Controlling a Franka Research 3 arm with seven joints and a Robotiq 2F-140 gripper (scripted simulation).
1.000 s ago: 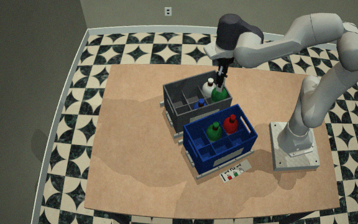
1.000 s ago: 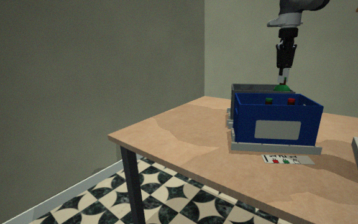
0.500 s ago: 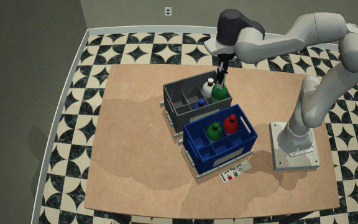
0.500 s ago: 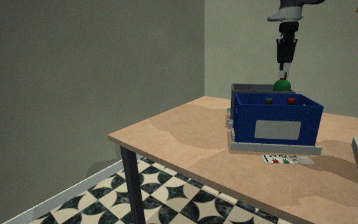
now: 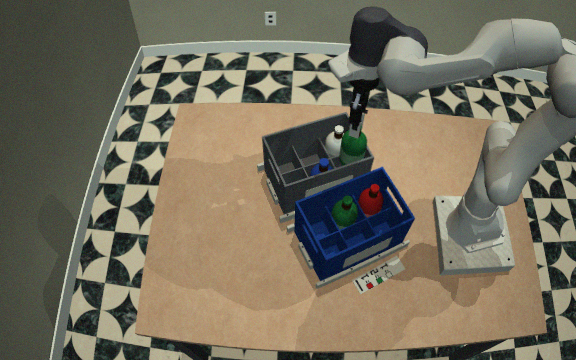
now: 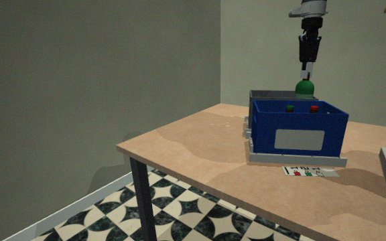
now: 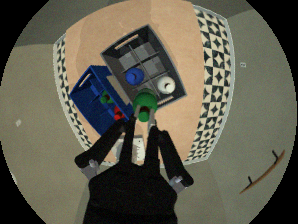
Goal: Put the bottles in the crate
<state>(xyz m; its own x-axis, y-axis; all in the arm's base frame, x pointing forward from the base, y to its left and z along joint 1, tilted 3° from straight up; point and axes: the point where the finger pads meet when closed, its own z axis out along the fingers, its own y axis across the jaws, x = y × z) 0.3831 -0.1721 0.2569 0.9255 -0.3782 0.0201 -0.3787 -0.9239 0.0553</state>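
So here's where we are: the gripper point(image 5: 356, 125) is clamped nearly shut around the neck of a green bottle point(image 5: 353, 146), and that bottle hangs upright with its body partly above the rim of the grey crate point(image 5: 288, 186). In the exterior view we can see the green bottle's point(image 6: 304, 88) rounded shoulder sticking up over the grey crate's back edge, gripper point(image 6: 307, 75) straight above it.

Looking from the top, we've got the grey crate around 11 o'clock from the blue crate point(image 5: 363, 247), the two touching or just about. Inside the grey one there's a white bottle point(image 5: 334, 141) just beside the held bottle at its 9 o'clock, and a blue bottle point(image 5: 321, 166) down around 7 o'clock from it. The other compartments we can see into look unoccupied.

The blue crate holds two bottles, both upright in the back row: another green bottle point(image 5: 344, 210) and a red bottle point(image 5: 371, 198) right next to it at 3 o'clock.

The pick list point(image 5: 379, 275) lies flat on the table point(image 5: 208, 225) at roughly 5 o'clock from the blue crate, just beside its front wall. We can make out a black bar plus red and green marks, but the counts are too small for us to read.

The arm's base plate point(image 5: 505, 262) sits at 3 o'clock from the blue crate.
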